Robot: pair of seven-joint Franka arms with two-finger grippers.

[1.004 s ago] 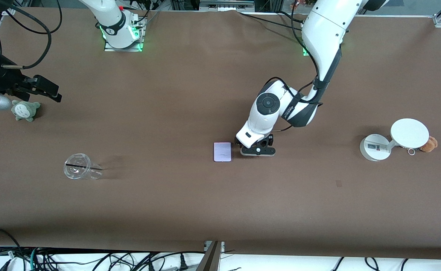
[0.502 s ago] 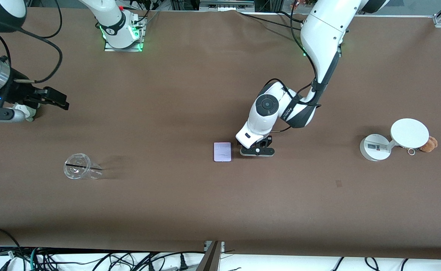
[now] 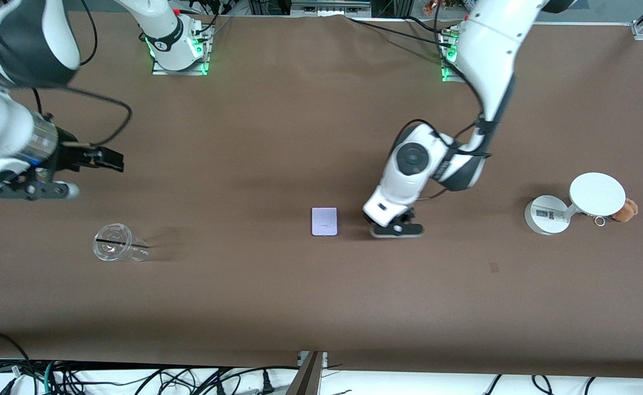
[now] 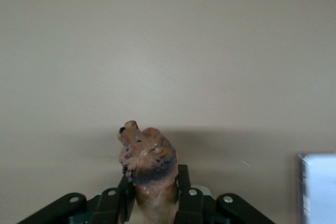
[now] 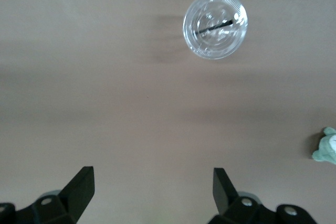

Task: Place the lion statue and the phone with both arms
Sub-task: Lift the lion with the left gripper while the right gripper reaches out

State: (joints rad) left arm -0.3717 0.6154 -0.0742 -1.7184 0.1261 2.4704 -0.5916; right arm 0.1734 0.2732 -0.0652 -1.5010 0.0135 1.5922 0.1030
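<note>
The phone (image 3: 324, 221), a flat pale lavender rectangle, lies on the brown table near its middle; its edge also shows in the left wrist view (image 4: 317, 187). My left gripper (image 3: 397, 230) is low over bare table beside the phone, toward the left arm's end. It is shut on the lion statue (image 4: 147, 158), a reddish-brown figurine with a darker mane, which sticks out past the fingertips of my left gripper (image 4: 152, 182). The statue is hidden in the front view. My right gripper (image 3: 30, 190) is open and empty over bare table (image 5: 152, 174) at the right arm's end.
A clear plastic cup (image 3: 114, 249) stands upright near my right gripper and shows in the right wrist view (image 5: 215, 24). A grey-green plush (image 5: 326, 148) shows only there. A white round stand (image 3: 574, 206) and an orange-brown plush (image 3: 626, 210) sit at the left arm's end.
My left gripper has moved away from the phone toward the left arm's end, still holding the statue. My right arm has swung inward and now covers the grey-green plush in the front view.
</note>
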